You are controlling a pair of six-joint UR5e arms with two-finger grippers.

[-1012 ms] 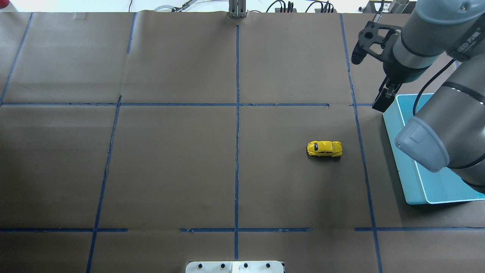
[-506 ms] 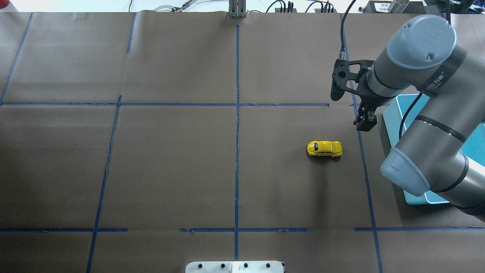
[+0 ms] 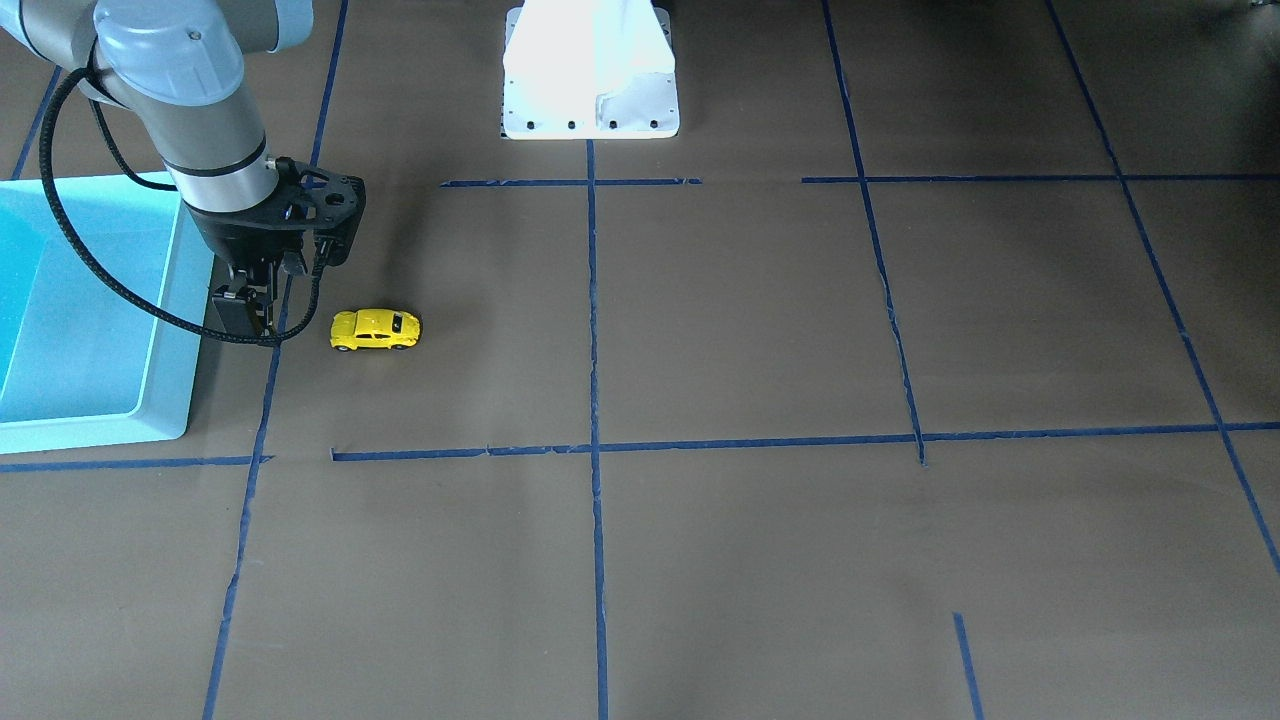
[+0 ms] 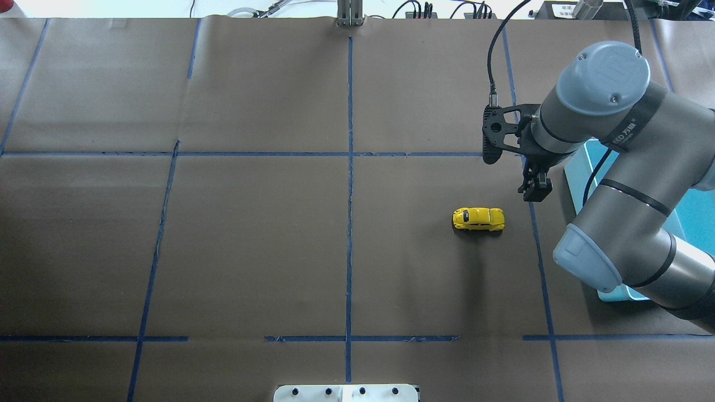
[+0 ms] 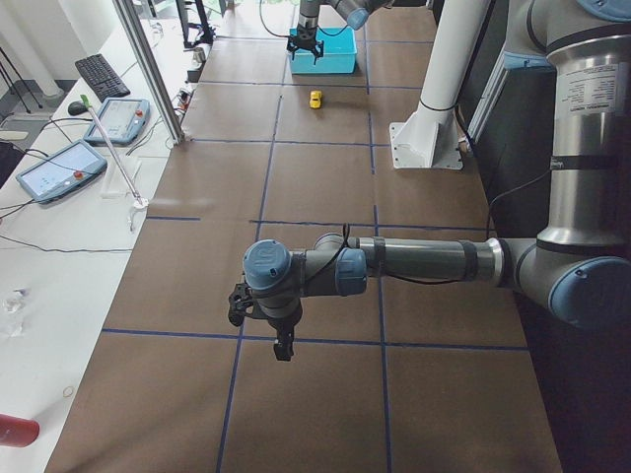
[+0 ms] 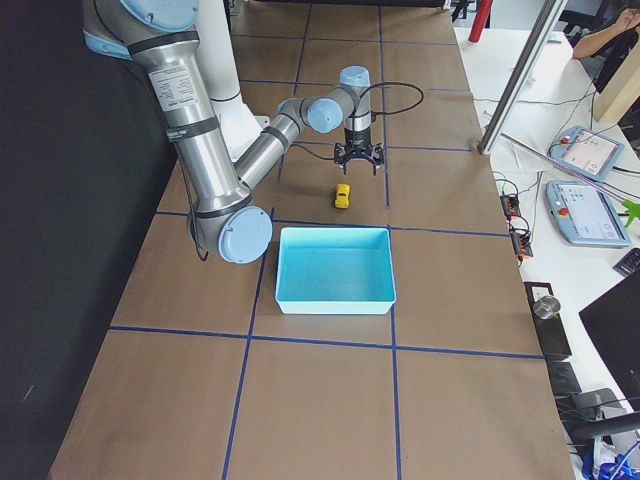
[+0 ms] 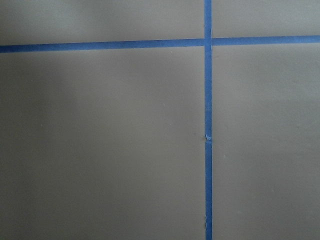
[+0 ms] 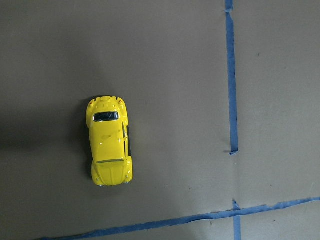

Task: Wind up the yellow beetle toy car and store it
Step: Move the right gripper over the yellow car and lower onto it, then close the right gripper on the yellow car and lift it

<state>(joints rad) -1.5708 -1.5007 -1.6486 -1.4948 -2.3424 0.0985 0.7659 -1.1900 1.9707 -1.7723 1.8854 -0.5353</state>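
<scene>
Overhead, my right gripper (image 4: 535, 188) is hanging fingers-down, jaws parted, near one yellow beetle toy car (image 4: 478, 219) on the table (image 4: 251, 234). Front-on, one blue bin (image 3: 165, 400) is sitting beside me. Side-on, my left gripper (image 5: 283, 347) is pointing down; I cannot tell its jaws.

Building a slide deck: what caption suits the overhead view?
Right gripper poised near the yellow beetle toy car, teal bin alongside.
</scene>
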